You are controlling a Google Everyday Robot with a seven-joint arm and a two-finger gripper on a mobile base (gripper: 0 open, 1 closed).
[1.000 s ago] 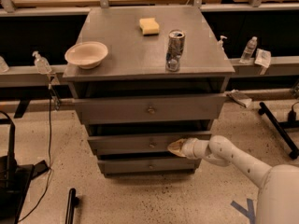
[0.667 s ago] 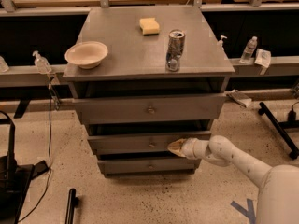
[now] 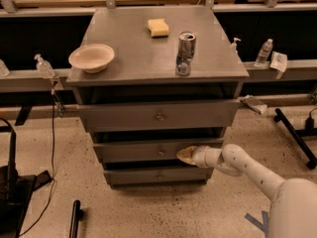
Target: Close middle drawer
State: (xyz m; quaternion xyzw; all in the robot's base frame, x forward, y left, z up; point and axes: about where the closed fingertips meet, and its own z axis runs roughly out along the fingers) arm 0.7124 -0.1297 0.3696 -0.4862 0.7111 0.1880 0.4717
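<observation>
The gripper is low on the cabinet's front, with its tip against the middle drawer, just right of the tiny knob. Its two tips look squeezed together and hold nothing. Right above it the top drawer sticks out farther. Just below is the bottom drawer. Way up above, on the cabinet's top, sit a can, a bowl and a yellow sponge - none in its way.

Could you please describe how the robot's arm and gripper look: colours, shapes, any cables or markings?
The arm is white and smooth, built from rounded tubular segments with a bulging joint. The gripper is pale yellowish and tapers to a tip; it is at the front of the middle drawer, right of its knob. No cables or markings show.
</observation>
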